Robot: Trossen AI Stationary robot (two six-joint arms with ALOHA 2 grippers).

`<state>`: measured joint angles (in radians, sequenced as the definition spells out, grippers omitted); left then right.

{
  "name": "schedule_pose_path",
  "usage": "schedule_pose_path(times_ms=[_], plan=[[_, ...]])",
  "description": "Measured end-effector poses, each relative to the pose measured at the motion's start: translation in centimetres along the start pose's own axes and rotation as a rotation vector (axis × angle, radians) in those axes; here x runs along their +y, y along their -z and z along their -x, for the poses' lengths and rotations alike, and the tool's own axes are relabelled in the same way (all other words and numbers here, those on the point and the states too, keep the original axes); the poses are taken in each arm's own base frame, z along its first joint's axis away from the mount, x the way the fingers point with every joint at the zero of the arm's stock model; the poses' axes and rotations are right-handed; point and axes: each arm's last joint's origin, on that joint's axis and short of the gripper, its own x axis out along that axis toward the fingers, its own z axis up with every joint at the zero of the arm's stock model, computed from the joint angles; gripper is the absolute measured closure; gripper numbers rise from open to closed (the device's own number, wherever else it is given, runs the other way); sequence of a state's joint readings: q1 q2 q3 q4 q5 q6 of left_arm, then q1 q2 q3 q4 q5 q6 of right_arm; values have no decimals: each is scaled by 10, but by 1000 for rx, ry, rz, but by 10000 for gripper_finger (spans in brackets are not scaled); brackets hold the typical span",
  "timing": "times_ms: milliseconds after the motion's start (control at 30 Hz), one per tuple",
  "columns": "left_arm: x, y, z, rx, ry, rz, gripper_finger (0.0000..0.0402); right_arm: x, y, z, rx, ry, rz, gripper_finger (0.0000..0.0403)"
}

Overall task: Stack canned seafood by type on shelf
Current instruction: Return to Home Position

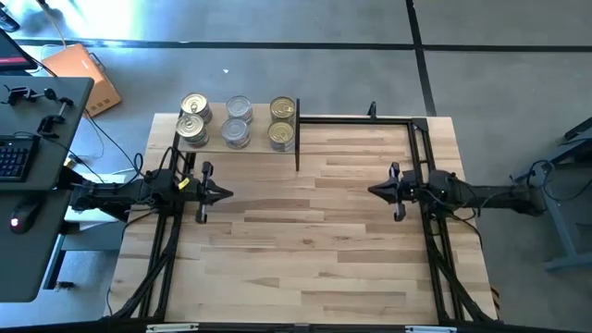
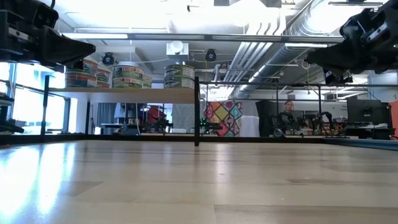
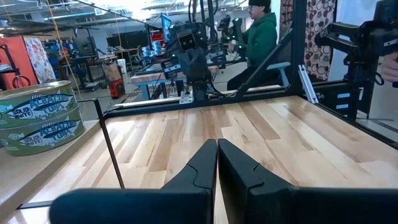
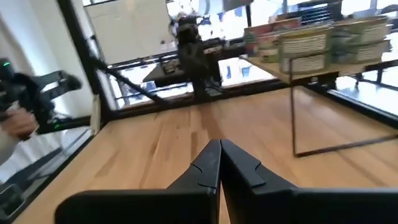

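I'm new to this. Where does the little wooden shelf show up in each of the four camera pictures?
High view: the shelf, upper left.
Low view: the shelf, upper left, seen edge-on.
Left wrist view: the shelf, at the left edge.
Right wrist view: the shelf, upper right.
Shared landmark: the stacked tins on it.

Your left arm [image 1: 129, 192] reached in level from the left side of the table [image 1: 305, 259]. The left gripper [image 1: 220, 193] pointed toward the middle, and its fingers [image 3: 200, 163] were pressed together tip to tip. Your right arm [image 1: 490, 194] mirrored it from the right side. The right gripper [image 1: 375, 191] faced back at its partner, its fingers likewise closed. Both grippers hung raised above the table, well apart from each other.
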<state>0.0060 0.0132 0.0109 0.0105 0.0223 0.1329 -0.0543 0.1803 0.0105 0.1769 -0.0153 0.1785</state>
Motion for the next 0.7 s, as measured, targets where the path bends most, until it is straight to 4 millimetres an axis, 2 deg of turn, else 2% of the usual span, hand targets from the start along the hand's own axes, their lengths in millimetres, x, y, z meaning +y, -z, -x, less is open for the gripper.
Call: schedule_pose_path(times_ms=[300, 700], plan=[[0, 1, 0, 7, -1, -2, 394, 5, 4, 0, 41, -70, 89, 403], [0, 1, -1, 12, -5, -60, 394, 3, 15, 1, 157, -37, 21, 403]])
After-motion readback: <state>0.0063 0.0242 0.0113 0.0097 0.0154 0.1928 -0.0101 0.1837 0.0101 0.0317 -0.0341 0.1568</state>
